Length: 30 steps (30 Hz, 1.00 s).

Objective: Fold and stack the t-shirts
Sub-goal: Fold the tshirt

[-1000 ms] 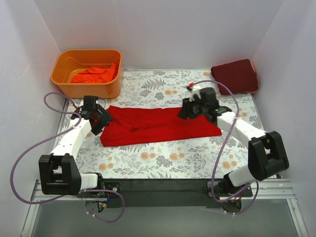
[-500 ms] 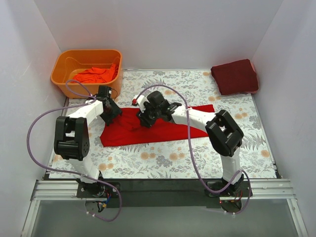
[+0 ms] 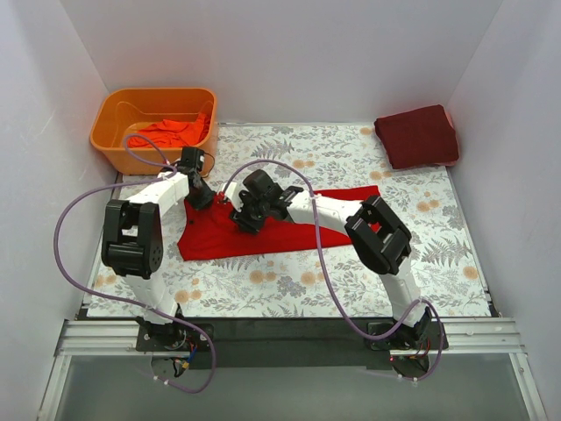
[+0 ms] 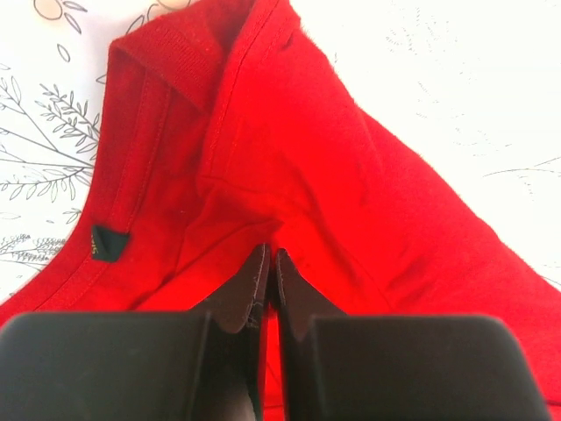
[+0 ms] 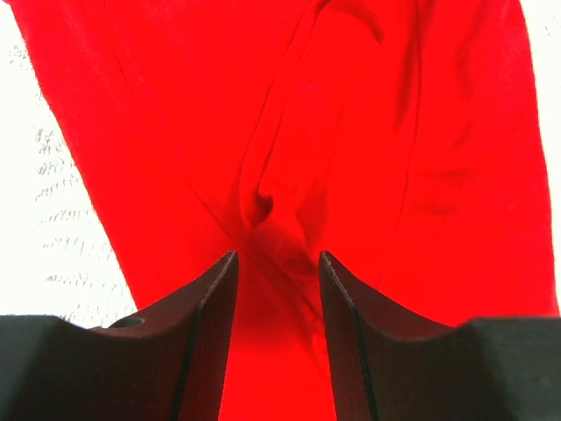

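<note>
On the left-middle of the table, the red t-shirt lies folded lengthwise into a long strip, so the fold step is prob. well under way. L gripper is pinched shut on cloth by the collar. R gripper is half open over a bump, holding nothing. Next, R should grab too, then both lift & fold.

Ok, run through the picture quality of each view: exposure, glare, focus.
Top external: even, soft light, faint shadows, all sharp; the bright red t-shirt reads clearly. Left wrist: the tablecloth is nearly blown out to white, the shirt's seams are crisp, the left gripper is a dark, slightly soft silhouette. Right wrist: tablecloth washed out too, red so saturated that folds are hard to read, the right gripper near-black.
</note>
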Motion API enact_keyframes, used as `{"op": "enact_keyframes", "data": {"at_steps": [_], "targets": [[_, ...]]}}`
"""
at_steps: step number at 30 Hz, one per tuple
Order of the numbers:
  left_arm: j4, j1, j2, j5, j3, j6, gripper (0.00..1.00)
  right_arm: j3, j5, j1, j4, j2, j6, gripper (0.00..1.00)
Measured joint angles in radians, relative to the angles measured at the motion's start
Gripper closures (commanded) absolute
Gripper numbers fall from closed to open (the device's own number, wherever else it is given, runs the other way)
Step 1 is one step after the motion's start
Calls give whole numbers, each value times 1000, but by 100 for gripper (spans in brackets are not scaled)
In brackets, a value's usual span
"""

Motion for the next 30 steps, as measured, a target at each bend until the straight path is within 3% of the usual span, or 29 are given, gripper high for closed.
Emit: {"op": "enact_keyframes", "data": {"at_steps": [7, 10, 11, 14, 24, 30], "targets": [[-24, -1, 19, -6, 34, 1, 100, 52, -6, 5, -5, 54, -3, 59], [-32, -1, 26, -9, 54, 1, 100, 64, -3, 6, -5, 63, -5, 67], [-34, -1, 29, -9, 59, 1, 100, 67, 0, 6, -5, 64, -4, 75], [-41, -1, 31, -12, 70, 1, 100, 71, 17, 6, 0, 64, -3, 88], [-69, -4, 118, -35, 181, 1, 100, 68, 26, -68, 48, 64, 91, 88], [-84, -4, 170, -52, 208, -3, 99, 65, -19, -148, 78, 76, 176, 83]]}}
